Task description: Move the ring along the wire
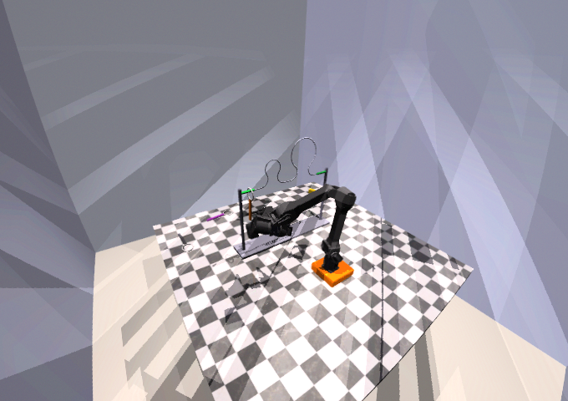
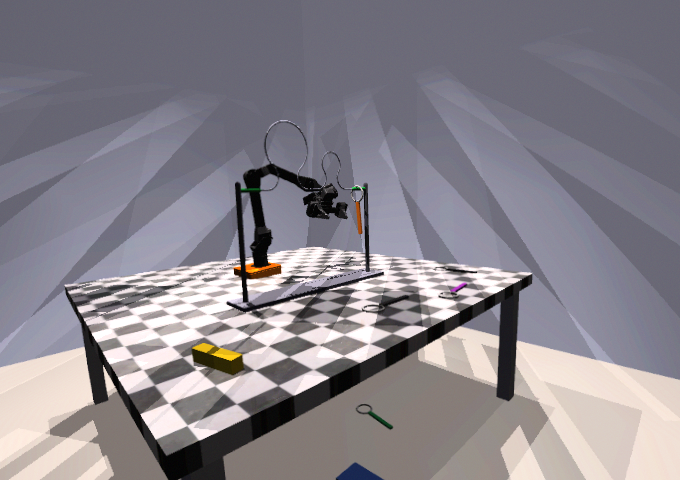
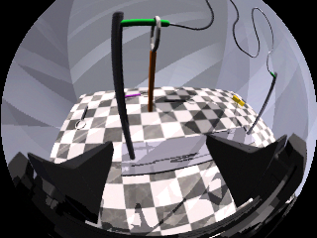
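Ring [image 3: 158,34] hangs on the green part of the wire [image 3: 142,22] right beside a post [image 3: 123,86], orange handle [image 3: 151,79] dangling straight down. The tool [image 2: 334,207] sits near it, fingers spread wide, nothing between them, clear of the handle. Can't tell from this alone whether it's the start or the finish post; if finish, the step is release-and-retreat, so next move calls for pulling the arm off without clipping handle, post or thin grey wire [image 1: 294,163] above the counter [image 2: 352,339]; if start, line up on the handle and pinch.
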Robot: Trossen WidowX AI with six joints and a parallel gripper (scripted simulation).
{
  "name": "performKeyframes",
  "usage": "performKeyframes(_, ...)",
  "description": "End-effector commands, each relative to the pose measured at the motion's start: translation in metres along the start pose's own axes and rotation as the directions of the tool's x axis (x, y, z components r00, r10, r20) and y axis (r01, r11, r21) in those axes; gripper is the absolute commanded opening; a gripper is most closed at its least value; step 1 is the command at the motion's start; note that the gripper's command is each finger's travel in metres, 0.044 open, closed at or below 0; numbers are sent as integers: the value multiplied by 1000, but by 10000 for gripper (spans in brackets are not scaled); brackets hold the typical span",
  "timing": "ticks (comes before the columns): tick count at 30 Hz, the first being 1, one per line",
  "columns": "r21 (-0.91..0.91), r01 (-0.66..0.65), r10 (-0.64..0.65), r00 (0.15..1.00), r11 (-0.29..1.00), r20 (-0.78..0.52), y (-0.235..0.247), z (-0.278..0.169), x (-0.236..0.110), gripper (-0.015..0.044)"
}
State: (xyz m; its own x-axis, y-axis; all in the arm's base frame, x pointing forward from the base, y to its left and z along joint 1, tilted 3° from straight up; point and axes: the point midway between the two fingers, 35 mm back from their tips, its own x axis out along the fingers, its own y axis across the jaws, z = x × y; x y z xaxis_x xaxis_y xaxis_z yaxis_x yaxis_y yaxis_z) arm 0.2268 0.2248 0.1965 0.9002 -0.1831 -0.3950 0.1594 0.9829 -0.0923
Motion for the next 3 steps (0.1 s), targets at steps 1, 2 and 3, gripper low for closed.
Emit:
performKeyframes(1, 4, 2, -2, 1000, 1000, 4, -1, 1, 0, 440)
performKeyframes(2, 4, 2, -2, 1000, 1000, 4, -1, 1, 0, 440)
performKeyframes(3, 4, 2, -2, 1000, 1000, 4, -1, 1, 0, 440)
